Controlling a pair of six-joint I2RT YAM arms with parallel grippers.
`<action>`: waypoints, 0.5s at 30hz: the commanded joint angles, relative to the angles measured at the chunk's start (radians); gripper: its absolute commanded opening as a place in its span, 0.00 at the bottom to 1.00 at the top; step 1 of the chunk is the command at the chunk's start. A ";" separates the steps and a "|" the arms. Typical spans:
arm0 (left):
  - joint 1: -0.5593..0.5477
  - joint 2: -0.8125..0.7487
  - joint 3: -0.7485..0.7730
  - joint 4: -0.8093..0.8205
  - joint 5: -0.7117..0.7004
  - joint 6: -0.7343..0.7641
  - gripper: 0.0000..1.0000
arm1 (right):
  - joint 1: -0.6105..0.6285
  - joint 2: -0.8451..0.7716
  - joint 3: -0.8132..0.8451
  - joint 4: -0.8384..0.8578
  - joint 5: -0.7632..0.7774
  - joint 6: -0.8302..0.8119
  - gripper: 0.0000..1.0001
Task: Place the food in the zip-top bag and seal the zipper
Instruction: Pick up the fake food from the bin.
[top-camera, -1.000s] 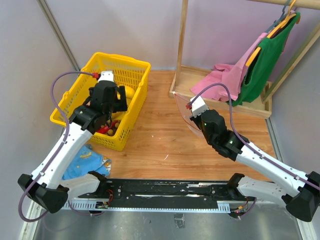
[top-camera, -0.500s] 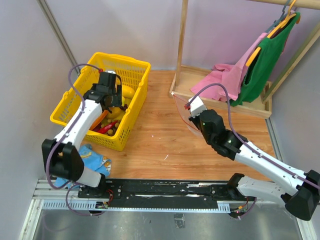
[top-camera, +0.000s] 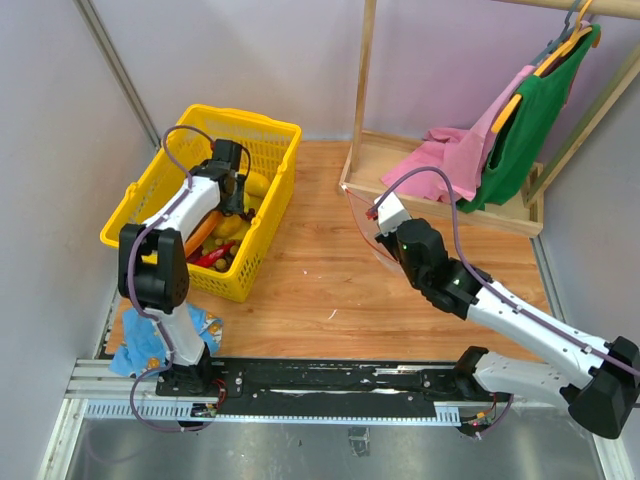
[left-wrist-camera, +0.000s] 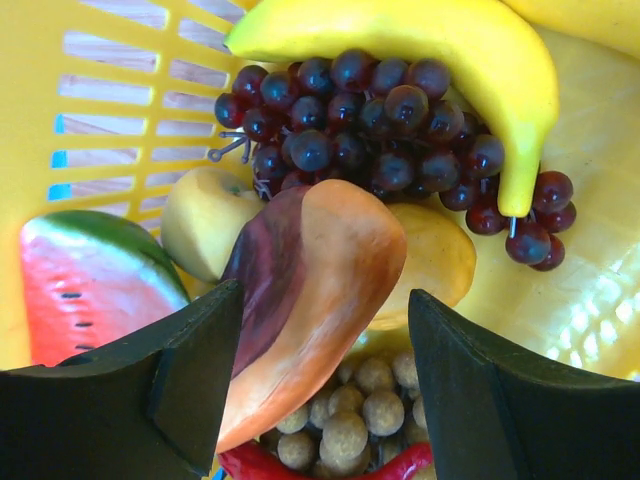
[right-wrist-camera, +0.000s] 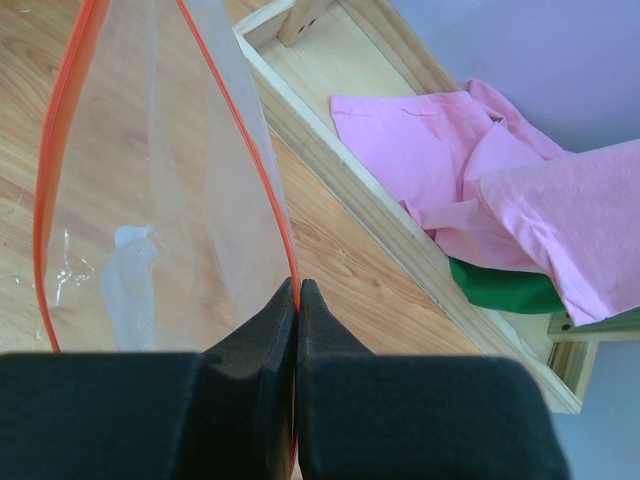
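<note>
Nothing's bagged yet: the food (left-wrist-camera: 370, 120) lies in the basket (top-camera: 247, 118) under the spread left gripper (left-wrist-camera: 325, 300), while the right gripper (right-wrist-camera: 298, 285) pinches the empty bag's (right-wrist-camera: 160, 200) rim, mouth open.

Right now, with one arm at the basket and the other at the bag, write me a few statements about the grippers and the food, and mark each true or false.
1. The left gripper is open above the food inside the yellow basket. True.
2. The right gripper is open and clear of the zip-top bag. False: it is shut on the bag's edge, right at the red zipper.
3. The banana is inside the bag. False: the bag looks empty, and the banana lies in the basket across the dark grapes.
4. The watermelon wedge is in the basket. True.
</note>
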 joint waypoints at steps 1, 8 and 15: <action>0.007 0.057 0.031 0.007 -0.020 0.020 0.70 | -0.014 0.012 0.019 0.016 0.010 0.001 0.01; 0.013 0.138 0.081 -0.015 -0.055 0.014 0.53 | -0.014 0.036 0.021 0.027 0.010 -0.012 0.01; 0.013 0.085 0.106 -0.034 -0.077 0.002 0.19 | -0.014 0.048 0.022 0.048 0.010 -0.026 0.01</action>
